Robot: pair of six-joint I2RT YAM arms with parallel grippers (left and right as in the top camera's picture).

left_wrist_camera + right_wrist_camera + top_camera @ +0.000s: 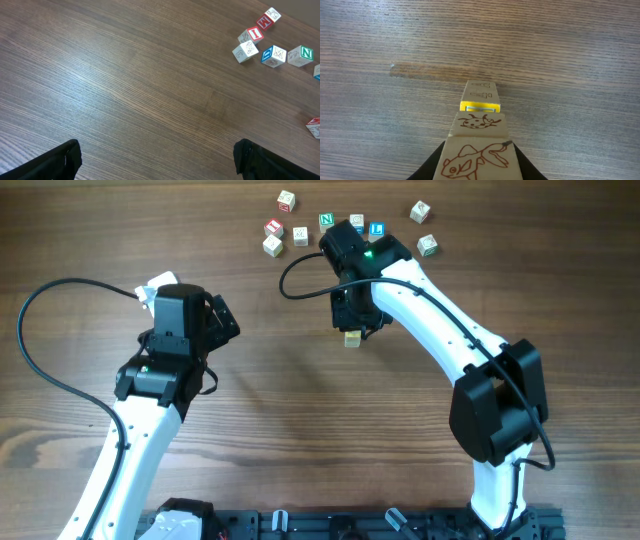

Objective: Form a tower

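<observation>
Overhead + right wrist: tower stands directly under the right gripper

L to R: left gripper hangs wide open, nothing in it, well apart from the action. Mid-table, near the loose cubes, the tower is a single-file stack, four cubes afaict. The right gripper's jaws are clenched on the top cube (fish pic). Imo it's light, stiff wood w/ smooth-ish faces and nothing glued, so tippy. Grab a cube by flat opposite sides, square on, no sideways nudges.
</observation>
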